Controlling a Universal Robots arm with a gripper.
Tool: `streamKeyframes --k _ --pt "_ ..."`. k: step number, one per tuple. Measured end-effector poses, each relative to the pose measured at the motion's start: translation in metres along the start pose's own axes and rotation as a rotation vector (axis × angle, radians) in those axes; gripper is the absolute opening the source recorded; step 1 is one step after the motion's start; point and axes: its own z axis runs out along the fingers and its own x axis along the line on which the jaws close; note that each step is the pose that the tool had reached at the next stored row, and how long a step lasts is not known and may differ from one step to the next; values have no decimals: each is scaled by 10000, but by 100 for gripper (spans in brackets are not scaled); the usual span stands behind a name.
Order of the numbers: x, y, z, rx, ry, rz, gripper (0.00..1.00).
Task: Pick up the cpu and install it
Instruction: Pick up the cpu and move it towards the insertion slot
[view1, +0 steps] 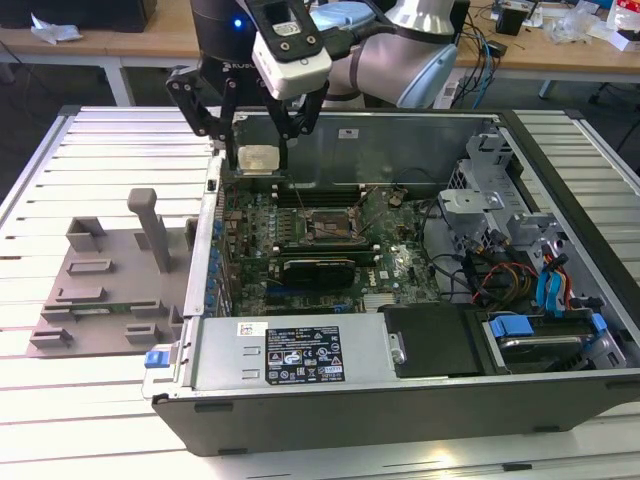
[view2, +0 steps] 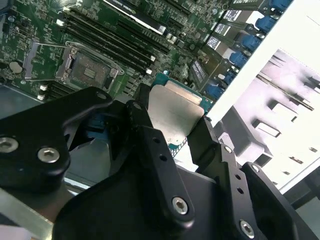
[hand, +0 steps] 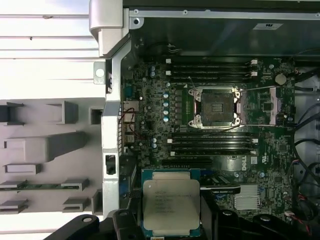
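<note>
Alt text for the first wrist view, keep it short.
The black gripper has its jaws shut on the flat square silver-topped cpu, held over the green motherboard inside the open metal computer case. The square cpu socket lies farther along the board, uncovered; a grey plastic fixture sits outside the case.

Wooden desks (view1: 560, 58) (slatted table (view1: 110, 160) nearer)

Socket (hand: 216, 106) seemingly uncovered from above, memory sticks (hand: 210, 141) close on both sides, expansion card (view1: 318, 268) beyond them, case wall (hand: 112, 100) well apart.
</note>
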Motion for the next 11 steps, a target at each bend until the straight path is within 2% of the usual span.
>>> streamKeyframes --k 5,8,11 --pt "-75 2 7 0 -1 43 55" --pt "-119 11 16 12 3 394 55" --pt "-232 84 24 12 3 412 55"
